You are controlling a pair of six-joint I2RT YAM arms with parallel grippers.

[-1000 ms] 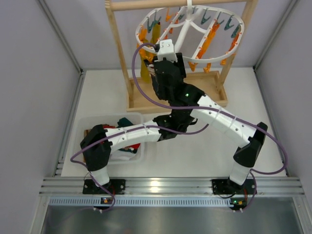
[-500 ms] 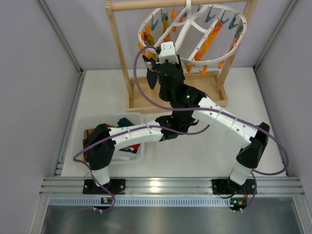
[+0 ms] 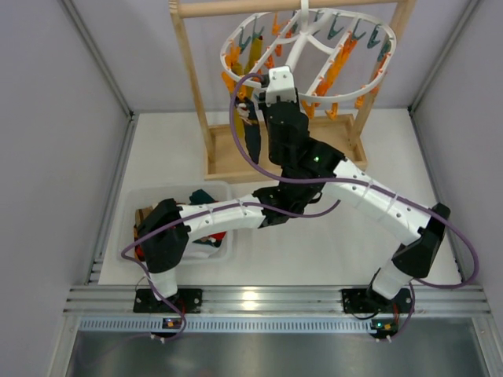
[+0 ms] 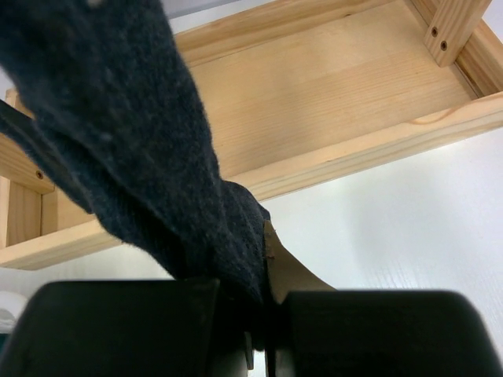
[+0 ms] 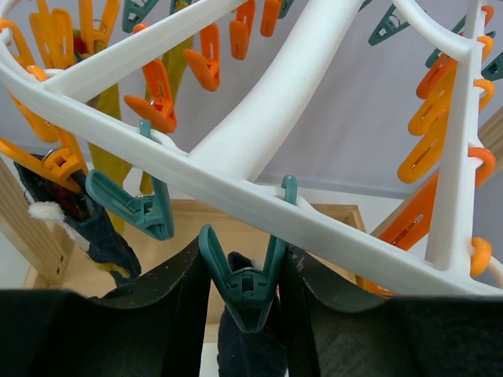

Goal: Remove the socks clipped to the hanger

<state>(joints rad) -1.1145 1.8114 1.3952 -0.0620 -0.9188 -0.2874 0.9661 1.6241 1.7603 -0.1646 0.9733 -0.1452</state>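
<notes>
The white oval hanger [image 3: 236, 31] hangs from the wooden stand, its crossbars [image 5: 259, 133] just above my right gripper [image 5: 245, 267]. That gripper is shut on a teal clip peg [image 5: 245, 290], one finger on each of its handles. A dark navy sock [image 5: 244, 345] [image 3: 253, 141] hangs below this peg and is hidden by the right arm in the top view. My left gripper [image 4: 267, 298] is shut on the lower end of the dark sock [image 4: 141, 133]; the right arm hides it in the top view. A mustard yellow sock [image 5: 110, 157] stays clipped further left.
The light wooden stand's flat base [image 3: 236, 161] lies under the hanger, its post [image 3: 192, 78] to the left. A clear bin [image 3: 134, 204] with socks in it sits front left. Another dark sock [image 5: 102, 236] hangs from an orange peg. Grey walls close both sides.
My right gripper has stayed at the hanger and closed on the teal peg. The hanger has swung and tilted. The other dark sock now hangs stretched beside the right wrist. The left gripper stayed shut.
</notes>
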